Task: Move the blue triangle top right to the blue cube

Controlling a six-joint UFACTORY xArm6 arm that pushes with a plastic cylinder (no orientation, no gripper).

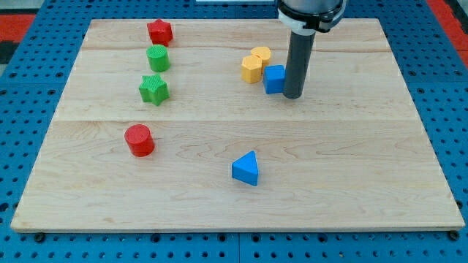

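Observation:
The blue triangle (pixel 246 169) lies in the lower middle of the wooden board (pixel 351 161). The blue cube (pixel 274 78) sits in the upper middle, touching a yellow block (pixel 251 69) on its left. My tip (pixel 294 95) is the lower end of the dark rod, standing just right of the blue cube, very close to it or touching it. The tip is far above and right of the blue triangle in the view.
A second yellow block (pixel 261 55) sits just above the first. At the view's left are a red star-like block (pixel 159 31), a green cylinder (pixel 158 58), a green star (pixel 153 89) and a red cylinder (pixel 139 140). A blue pegboard surrounds the board.

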